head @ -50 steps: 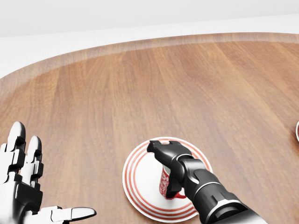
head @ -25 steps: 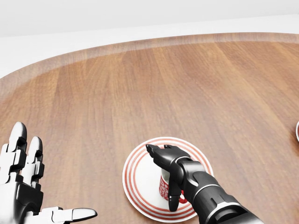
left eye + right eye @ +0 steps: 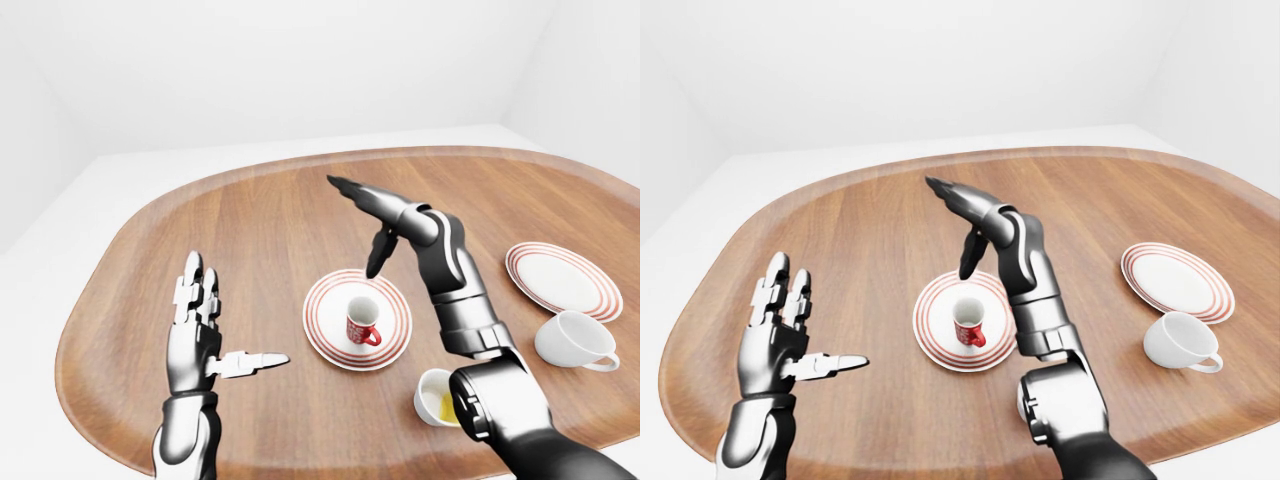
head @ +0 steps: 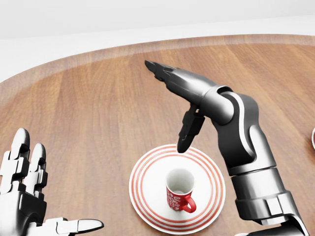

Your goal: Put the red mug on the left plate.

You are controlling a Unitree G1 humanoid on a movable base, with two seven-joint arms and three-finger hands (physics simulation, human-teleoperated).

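Your red mug (image 4: 180, 194) stands upright on the left plate (image 4: 147, 196), a little toward the bottom right of its middle in the head view, handle pointing to the lower right, and nothing is touching it. Your right hand (image 4: 173, 93) hovers above the plate's top edge with its fingers spread and empty, thumb hanging down toward the rim; your left hand (image 3: 205, 335) is also splayed and holds nothing, well apart from the plate on the left. By my reading the placement looks done, so the risk now lies in the retreat: that dangling thumb sits just above the plate's rim, and if you drop the arm or sweep it toward the bottom of the view, the forearm could clip the mug and tip it or nudge it off. In the left-eye view the small cup of yellow liquid (image 3: 436, 398) lies close beside your right arm too, so a careless pull could knock it. Count: one red mug, two striped plates with the second plate (image 3: 562, 278) at right, one white mug (image 3: 575, 340), one small yellow-filled cup, all on one wooden table (image 3: 250, 220)
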